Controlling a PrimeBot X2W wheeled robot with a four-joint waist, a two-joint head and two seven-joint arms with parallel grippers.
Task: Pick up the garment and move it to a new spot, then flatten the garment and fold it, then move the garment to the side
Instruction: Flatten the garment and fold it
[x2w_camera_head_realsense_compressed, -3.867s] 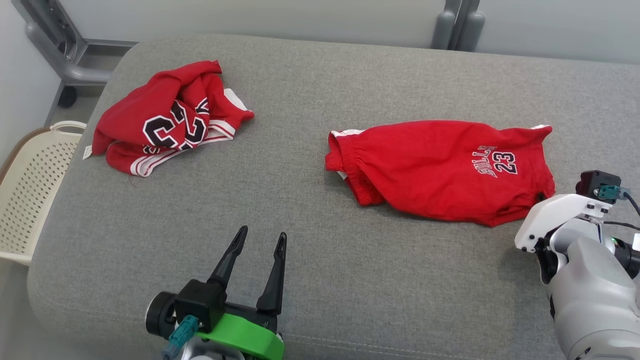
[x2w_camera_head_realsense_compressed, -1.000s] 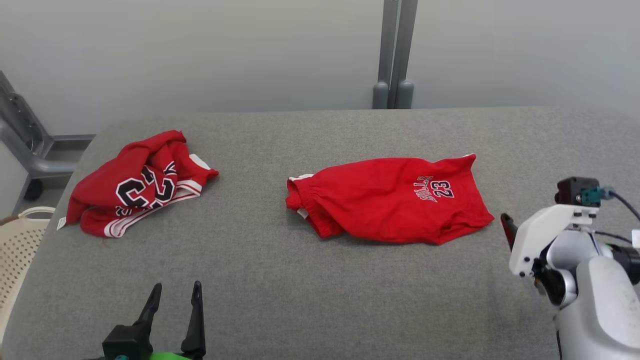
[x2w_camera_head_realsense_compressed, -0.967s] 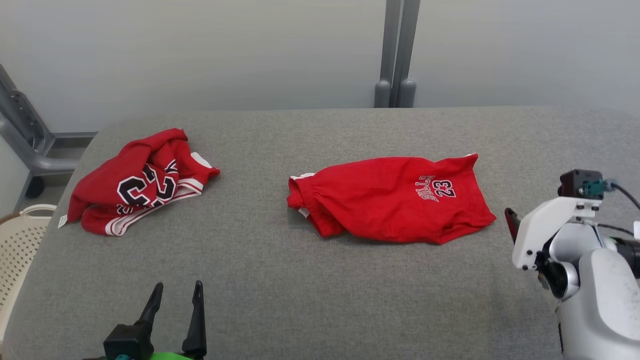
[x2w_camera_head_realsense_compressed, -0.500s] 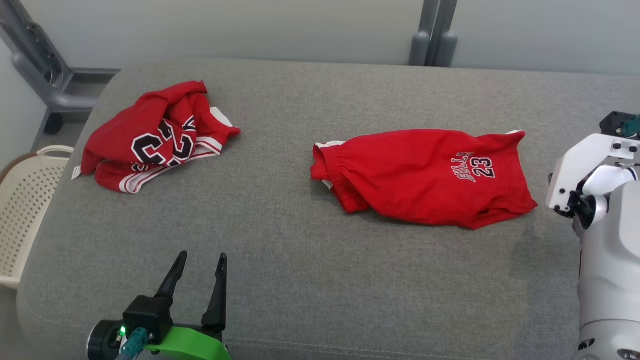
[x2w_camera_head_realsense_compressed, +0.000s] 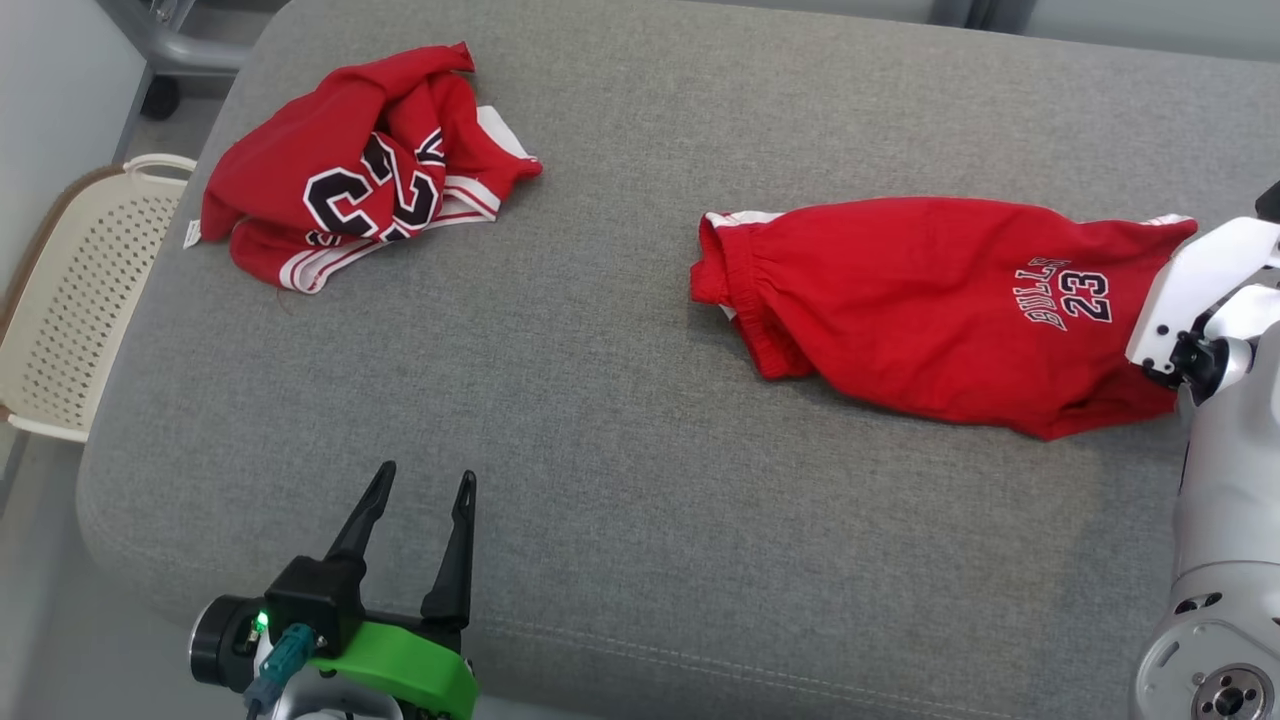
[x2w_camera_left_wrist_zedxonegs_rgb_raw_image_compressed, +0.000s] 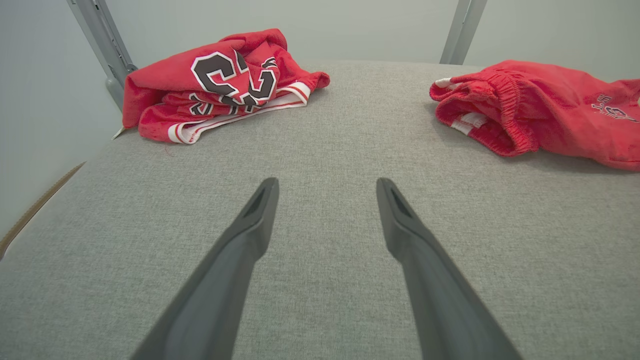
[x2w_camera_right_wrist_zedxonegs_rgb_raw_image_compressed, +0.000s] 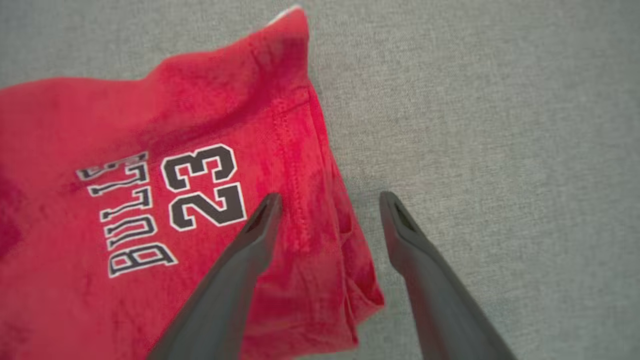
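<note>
- One container: a cream perforated basket (x2w_camera_head_realsense_compressed: 72, 300) stands off the left edge of the grey cushion (x2w_camera_head_realsense_compressed: 600, 450), down beside it. What I see of its inside is holed cream plastic.
- Two red garments lie on the cushion, well apart from each other.
- The red shorts (x2w_camera_head_realsense_compressed: 930, 310) (white-edged black "BULLS 23" print) lie stretched out toward the right edge, about midway between the near and far edges. The elastic waistband points at the cushion's middle and the printed leg hem at the right edge.
- The red jersey (x2w_camera_head_realsense_compressed: 350, 190) (a big black "23", white striped trim) sits crumpled in a heap by the far left corner.
- I have two grippers, each with two dark fingers.
- My left gripper (x2w_camera_head_realsense_compressed: 426, 470) hangs over the near edge, left of the middle. Its fingers are spread with bare grey fabric between them, and it grips nothing.
- My right gripper (x2w_camera_right_wrist_zedxonegs_rgb_raw_image_compressed: 330, 196) is spread too, over the hem end of the shorts. One finger is above the red cloth next to the "23", and the other is above bare cushion just past the hem. I cannot tell whether the tips touch anything.
- In the head view my pale right forearm (x2w_camera_head_realsense_compressed: 1220, 500) covers that corner of the shorts.
</note>
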